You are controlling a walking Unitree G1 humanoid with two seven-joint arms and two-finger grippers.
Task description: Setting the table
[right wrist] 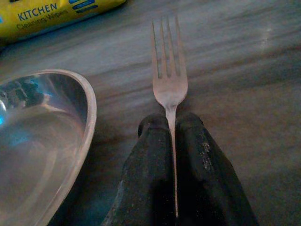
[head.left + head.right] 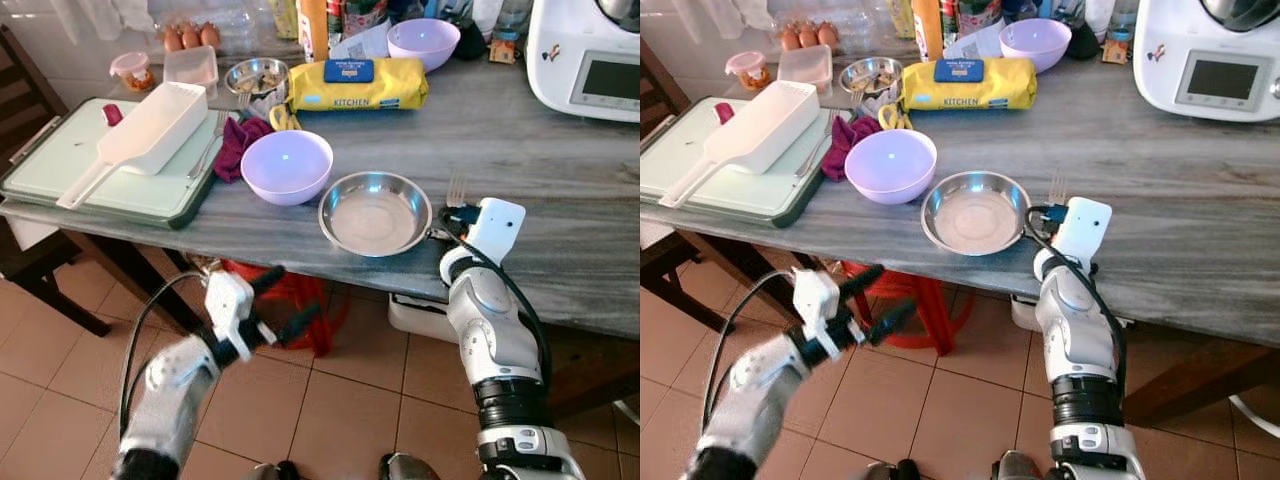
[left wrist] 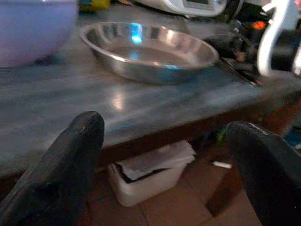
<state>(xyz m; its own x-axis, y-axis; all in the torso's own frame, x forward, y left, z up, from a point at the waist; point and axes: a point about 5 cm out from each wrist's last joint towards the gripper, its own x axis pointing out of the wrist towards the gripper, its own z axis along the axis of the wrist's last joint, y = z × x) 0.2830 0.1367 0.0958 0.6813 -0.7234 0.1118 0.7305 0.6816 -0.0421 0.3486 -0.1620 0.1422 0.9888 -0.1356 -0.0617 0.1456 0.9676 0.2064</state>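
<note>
A grey wood-grain table carries everything. Near its front edge sits a steel dish; a fork lies flat just beside it at 3 o'clock, tines pointing toward 12. A lilac bowl stands close at the dish's 10 o'clock, with a maroon cloth beyond it at 9. A pale green tray occupies the left end. At 12 o'clock from the dish lies a yellow wipes pack, and a white appliance stands at 2 o'clock.
</note>
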